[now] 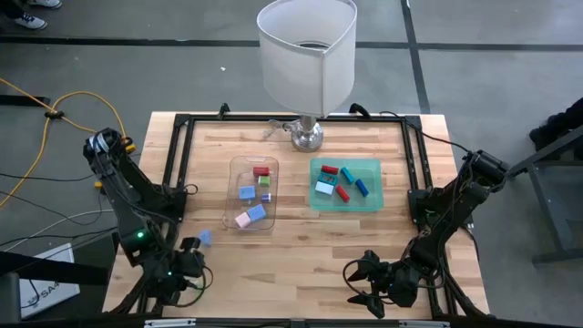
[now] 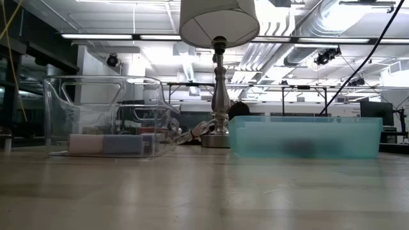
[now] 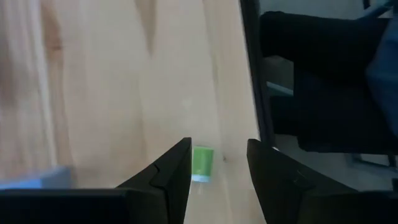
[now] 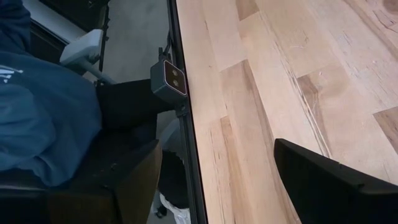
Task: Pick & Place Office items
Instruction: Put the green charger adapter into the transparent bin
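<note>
Office items (image 1: pixel 342 181), small coloured blocks and short sticks, are seen sorted across two trays at the middle of a wooden table (image 1: pixel 301 255). Red, green, blue and pink pieces are held in the clear tray (image 1: pixel 233 173), while red, blue and teal pieces are spread in the green tray (image 1: pixel 373 202) just to its right. A pale blue block (image 1: pixel 205 238) is left loose on the bare wood near the clear tray's front left corner. A lamp (image 1: pixel 306 55) with a white shade is stood behind the trays, at the far edge.

At the table's near left corner, the left gripper (image 3: pixel 217 163) is lowered over the wood close to the black frame rail. In the left wrist view its jaws are shown partly apart, and a small green block (image 3: pixel 202 163) is seen between the fingertips, beside one of them; the block is not gripped. The same loose pale blue block is glimpsed at the edge of that view.

At the near right edge, the right gripper (image 1: pixel 367 281) is held above bare wood, its jaws spread wide and nothing between them. In the low view, both trays and the lamp's metal stem are shown across the tabletop.
</note>
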`<action>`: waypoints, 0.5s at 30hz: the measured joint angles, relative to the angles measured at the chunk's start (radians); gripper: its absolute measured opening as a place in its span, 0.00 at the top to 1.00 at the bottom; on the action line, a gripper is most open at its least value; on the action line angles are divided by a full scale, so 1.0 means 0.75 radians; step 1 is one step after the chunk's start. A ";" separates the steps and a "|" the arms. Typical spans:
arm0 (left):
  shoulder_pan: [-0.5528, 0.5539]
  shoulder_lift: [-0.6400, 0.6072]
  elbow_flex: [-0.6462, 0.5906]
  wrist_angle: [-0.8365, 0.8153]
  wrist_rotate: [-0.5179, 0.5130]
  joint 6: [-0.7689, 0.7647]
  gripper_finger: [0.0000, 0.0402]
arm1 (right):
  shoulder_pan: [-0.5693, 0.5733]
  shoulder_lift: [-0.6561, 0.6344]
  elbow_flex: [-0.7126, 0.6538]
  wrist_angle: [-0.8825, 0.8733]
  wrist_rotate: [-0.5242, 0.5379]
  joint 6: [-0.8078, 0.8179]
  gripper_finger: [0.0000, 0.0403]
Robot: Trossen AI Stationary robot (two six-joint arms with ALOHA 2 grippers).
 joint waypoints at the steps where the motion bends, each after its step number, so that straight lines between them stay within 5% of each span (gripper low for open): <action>1: -0.011 0.001 0.002 0.002 0.011 -0.015 0.63 | 0.000 0.000 0.000 0.000 0.000 0.000 0.26; 15: -0.289 0.058 0.004 -0.109 -0.126 -0.178 0.64 | 0.000 0.000 0.000 0.000 0.000 0.000 0.26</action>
